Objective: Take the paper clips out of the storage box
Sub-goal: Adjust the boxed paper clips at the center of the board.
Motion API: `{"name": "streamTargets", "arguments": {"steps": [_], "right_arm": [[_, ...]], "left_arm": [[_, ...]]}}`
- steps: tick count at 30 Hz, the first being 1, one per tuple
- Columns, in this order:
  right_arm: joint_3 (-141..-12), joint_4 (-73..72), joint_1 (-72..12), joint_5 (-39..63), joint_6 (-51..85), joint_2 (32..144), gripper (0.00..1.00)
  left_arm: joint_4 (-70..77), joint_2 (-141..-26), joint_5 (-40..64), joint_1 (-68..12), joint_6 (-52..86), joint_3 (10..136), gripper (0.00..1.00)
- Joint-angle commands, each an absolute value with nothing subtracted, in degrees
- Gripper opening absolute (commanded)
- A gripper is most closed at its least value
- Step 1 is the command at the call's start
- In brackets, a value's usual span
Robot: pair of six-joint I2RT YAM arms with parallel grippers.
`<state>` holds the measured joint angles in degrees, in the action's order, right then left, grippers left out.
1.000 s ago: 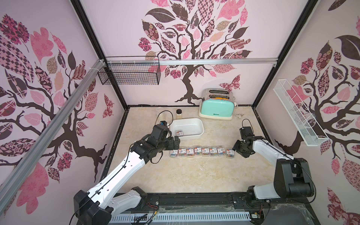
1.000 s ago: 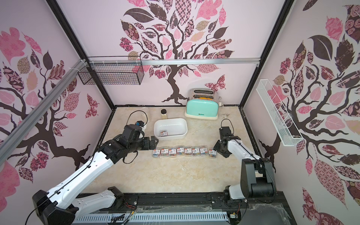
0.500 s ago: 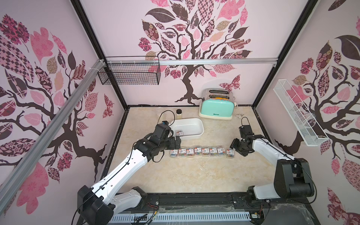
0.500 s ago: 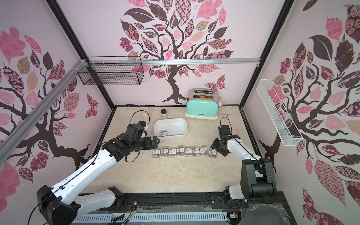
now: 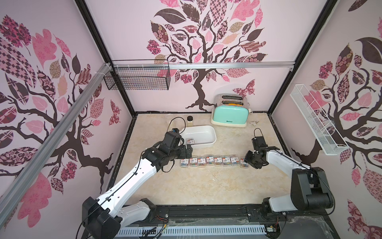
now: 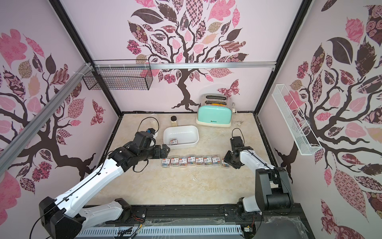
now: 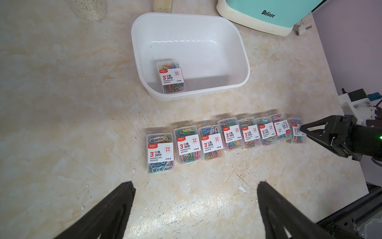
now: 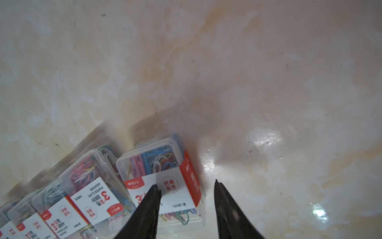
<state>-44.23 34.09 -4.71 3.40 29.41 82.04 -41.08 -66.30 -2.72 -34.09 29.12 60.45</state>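
Note:
The storage box (image 5: 209, 138) (image 6: 191, 137) (image 7: 237, 62) is a white tub at mid table. One clear case of paper clips (image 5: 191, 141) (image 6: 174, 141) (image 7: 171, 77) lies flat in its near left corner. Several more cases (image 5: 214, 161) (image 6: 195, 160) (image 7: 210, 142) stand in a row in front of the box. My left gripper (image 5: 189, 152) (image 6: 164, 152) (image 7: 195, 186) is open and empty, just left of the row's left end. My right gripper (image 5: 247, 160) (image 6: 226, 159) (image 8: 186, 184) hangs open over the rightmost case (image 8: 159, 175), one finger over its label, the other beside it.
A mint-green toaster (image 5: 230, 115) stands at the back, a small dark-lidded jar (image 5: 190, 120) behind the box. A black wire basket (image 5: 137, 77) hangs on the back wall and a white wire rack (image 5: 316, 122) on the right wall.
My left gripper has crept slightly right toward the row's end. The right gripper's jaws have narrowed and it has shifted a little over the last case.

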Motion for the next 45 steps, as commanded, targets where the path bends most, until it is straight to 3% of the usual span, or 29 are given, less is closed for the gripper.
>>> {"name": "streamTargets", "arguments": {"steps": [1,22,45], "right_arm": [[-44.1,31.8,-5.0,4.0,30.1,84.1,0.41],[-43.1,32.4,-6.6,3.7,25.0,83.4,0.39],[-49.5,37.7,-7.5,0.9,23.3,78.4,0.48]], "left_arm": [[-39.8,-66.5,-2.7,-34.3,29.4,61.0,0.98],[-39.6,-67.1,-2.9,-34.3,29.6,61.3,0.98],[-39.0,-68.1,-3.2,-34.3,29.6,61.7,0.98]]}}
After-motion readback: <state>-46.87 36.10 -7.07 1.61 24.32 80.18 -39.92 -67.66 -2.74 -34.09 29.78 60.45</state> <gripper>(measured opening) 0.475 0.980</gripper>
